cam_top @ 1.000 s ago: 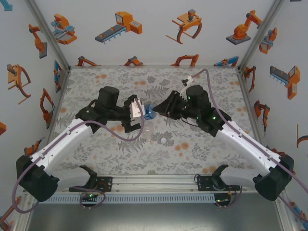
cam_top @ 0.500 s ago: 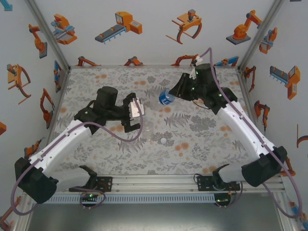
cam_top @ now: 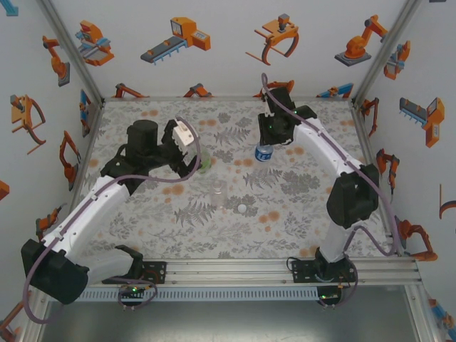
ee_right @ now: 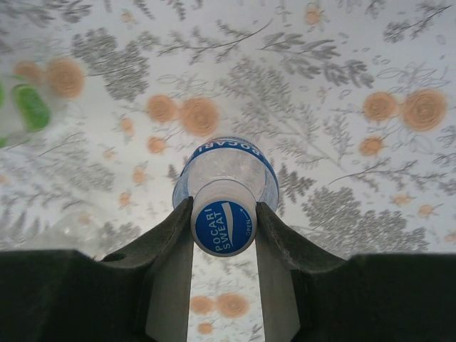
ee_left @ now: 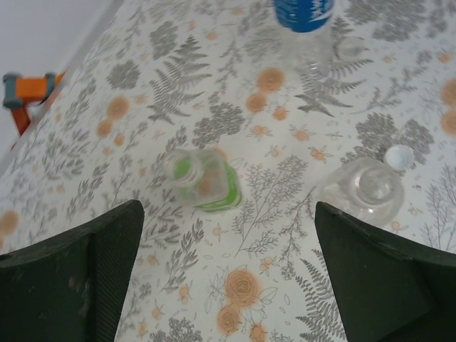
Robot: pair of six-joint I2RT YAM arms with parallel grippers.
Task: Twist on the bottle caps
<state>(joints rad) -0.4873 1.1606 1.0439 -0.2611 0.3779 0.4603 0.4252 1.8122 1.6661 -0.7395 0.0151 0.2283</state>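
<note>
My right gripper [ee_right: 223, 229] is shut on the blue-printed cap [ee_right: 223, 226] of the blue-label bottle [ee_right: 226, 165], which hangs upright below it, over the back of the table [cam_top: 264, 152]. My left gripper [ee_left: 228, 285] is open and holds nothing; it hovers over the table left of centre [cam_top: 194, 153]. Just beyond its fingers stands the green-tinted bottle [ee_left: 204, 179], capless, also seen in the top view [cam_top: 204, 164]. The clear bottle [ee_left: 363, 191] stands open-necked to its right [cam_top: 219, 189]. A loose white cap [ee_left: 399, 157] lies beside it on the cloth [cam_top: 242, 208].
The floral cloth [cam_top: 299, 206] covers the whole table. White walls with robot pictures close in the left [cam_top: 43, 128], back and right sides. A metal rail [cam_top: 228, 271] runs along the near edge between the arm bases.
My right arm has carried the blue-label bottle from the table's centre toward the back and turned it upright. My left gripper has drawn back to the left with its jaws fully apart.
</note>
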